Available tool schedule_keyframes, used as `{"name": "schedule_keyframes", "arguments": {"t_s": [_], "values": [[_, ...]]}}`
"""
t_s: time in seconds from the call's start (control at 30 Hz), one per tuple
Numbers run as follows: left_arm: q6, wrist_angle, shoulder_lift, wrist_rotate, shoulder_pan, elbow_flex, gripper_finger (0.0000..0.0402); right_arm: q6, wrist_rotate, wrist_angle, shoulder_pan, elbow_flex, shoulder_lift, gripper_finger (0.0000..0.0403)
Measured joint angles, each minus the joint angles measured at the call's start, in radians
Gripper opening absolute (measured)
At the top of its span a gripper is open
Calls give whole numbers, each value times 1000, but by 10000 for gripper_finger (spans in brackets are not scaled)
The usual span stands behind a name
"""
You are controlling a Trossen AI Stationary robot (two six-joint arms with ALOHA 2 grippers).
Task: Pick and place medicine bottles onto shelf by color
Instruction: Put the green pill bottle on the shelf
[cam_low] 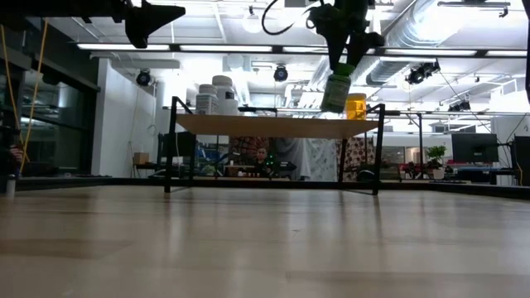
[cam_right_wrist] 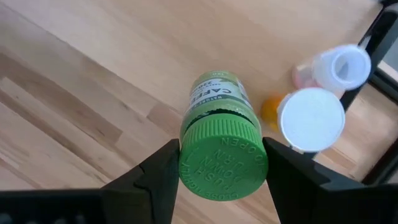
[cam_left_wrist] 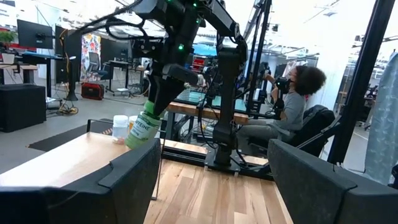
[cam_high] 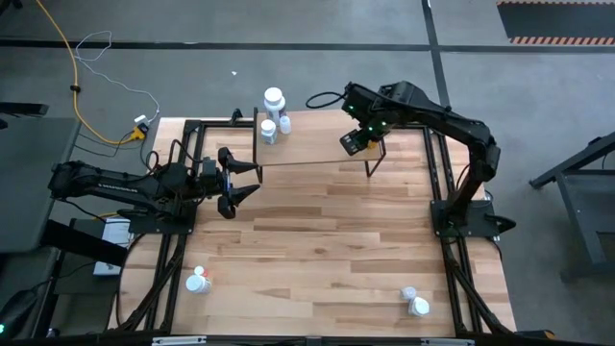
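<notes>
My right gripper (cam_high: 354, 142) is above the right part of the shelf (cam_low: 273, 126), shut on a green medicine bottle (cam_low: 337, 89) with a green cap. An orange bottle (cam_right_wrist: 310, 118) with a white cap and a paler white-capped bottle (cam_right_wrist: 339, 67) stand on their bases on the shelf beside it. Three white bottles (cam_high: 274, 115) stand at the shelf's left end. My left gripper (cam_high: 240, 183) hovers open near the shelf's left end, with nothing between its fingers. My right gripper pinches the green bottle's cap (cam_right_wrist: 222, 158) by its opposite sides between the two fingers (cam_right_wrist: 158, 171). The fingers come steeply from above. The bottle hangs below them, a little tilted, its base (cam_low: 334, 108) just above the shelf board.
Four more bottles stand on the tabletop near its front edge: two at the left (cam_high: 199, 282), two at the right (cam_high: 415, 301). The shelf's thin black legs (cam_low: 170, 157) stand on the far half of the table. A person (cam_left_wrist: 292, 106) sits beyond the table.
</notes>
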Motion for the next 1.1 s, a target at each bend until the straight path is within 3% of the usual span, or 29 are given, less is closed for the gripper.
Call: {"name": "schedule_keyframes", "arguments": {"t_s": [0.77, 1.1], "values": [[0, 0, 0, 0, 0, 0, 287, -1, -27, -33, -53, 0, 7, 202], [-1, 0, 0, 0, 0, 0, 287, -38, -101, -34, -52, 2, 47, 202]]}}
